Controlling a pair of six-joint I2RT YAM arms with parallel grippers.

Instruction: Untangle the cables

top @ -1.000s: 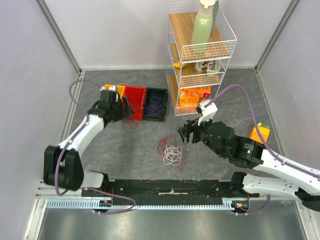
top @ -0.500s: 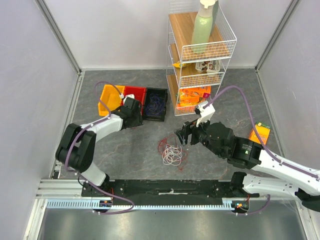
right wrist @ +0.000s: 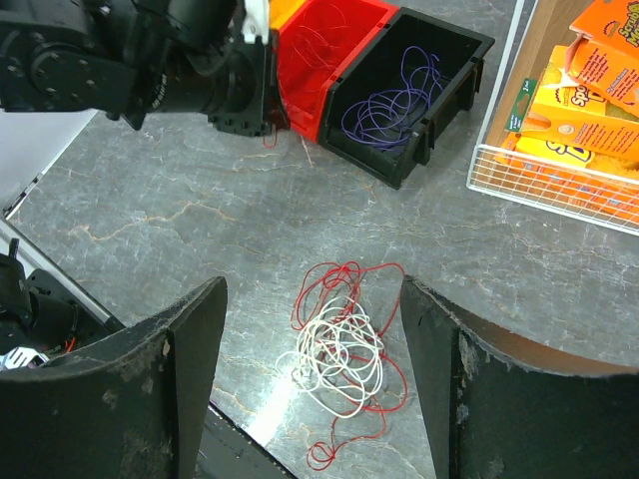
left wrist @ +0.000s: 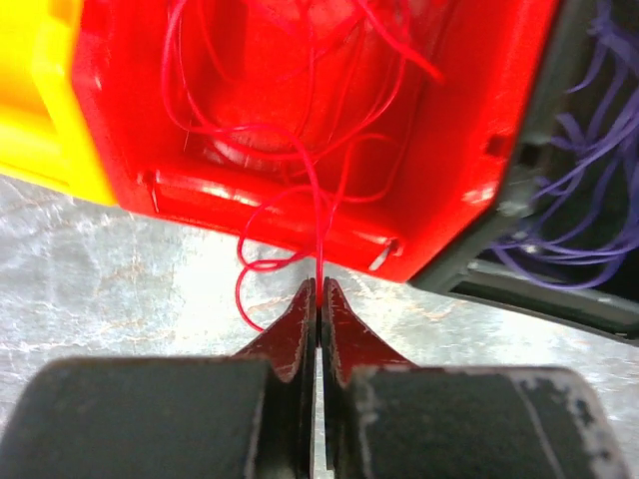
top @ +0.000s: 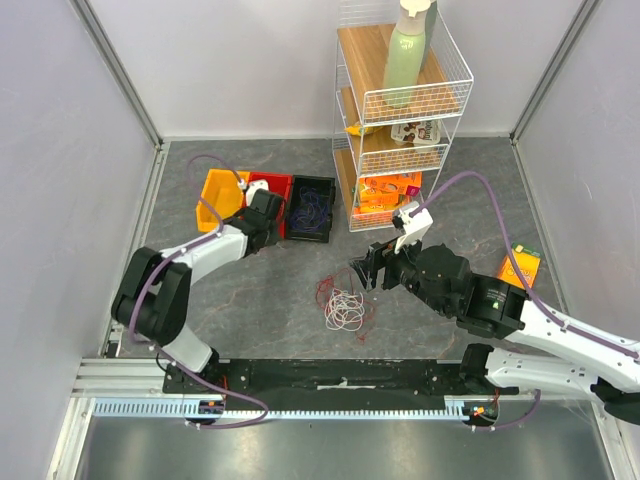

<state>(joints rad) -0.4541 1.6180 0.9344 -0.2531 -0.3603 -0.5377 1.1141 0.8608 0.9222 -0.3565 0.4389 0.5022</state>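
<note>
a yellow bin [top: 215, 198], a red bin [top: 275, 188] and a black bin [top: 311, 179] stand side by side, touching, on the grey marbled table [top: 250, 290]. just right of them a white wire rack [top: 415, 100] holds a green bottle [top: 406, 55] on top, snack packets [top: 415, 131] in the middle and orange boxes [top: 387, 192] at the bottom. a small orange box [top: 520, 265] lies far right.

Red cable [left wrist: 240, 284], red bin [left wrist: 444, 150] cropped at left wrist view's top

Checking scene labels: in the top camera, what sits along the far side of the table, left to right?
yellow bin → red bin → black bin → wire shelf rack → orange box
</note>
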